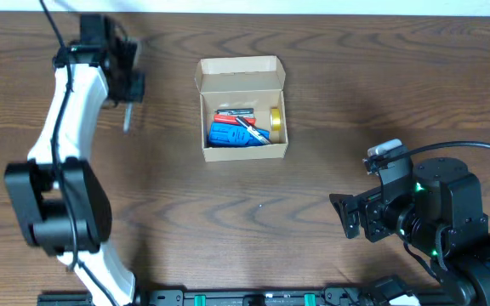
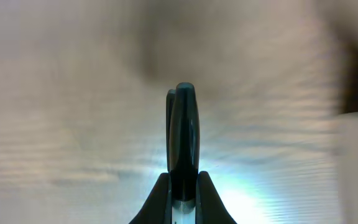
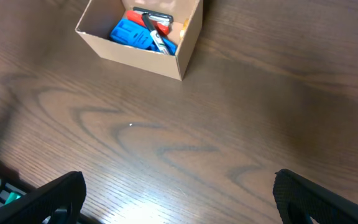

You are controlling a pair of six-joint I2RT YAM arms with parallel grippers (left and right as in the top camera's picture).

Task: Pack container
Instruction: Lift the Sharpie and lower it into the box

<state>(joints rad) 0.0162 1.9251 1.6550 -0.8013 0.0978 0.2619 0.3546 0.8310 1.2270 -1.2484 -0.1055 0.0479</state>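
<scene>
The container (image 1: 243,151), a small tan cardboard box, stands open at the table's middle with its flap lid up at the back. It holds a blue object (image 1: 232,133), a red and black item (image 1: 235,116) and a yellow roll (image 1: 276,121). It also shows at the top of the right wrist view (image 3: 135,53). My left gripper (image 1: 128,95) is at the far left, well to the left of the box. It is shut on a dark slender pen-like object (image 2: 183,130), which hangs below it (image 1: 127,119). My right gripper (image 1: 351,218) is open and empty at the front right, with wide-spread fingers (image 3: 179,196).
Wooden table (image 1: 313,76) with bare surface between the box and both grippers. A black rail (image 1: 253,298) runs along the front edge. The left wrist view is blurred and shows tabletop behind the held object and part of the box at the right edge.
</scene>
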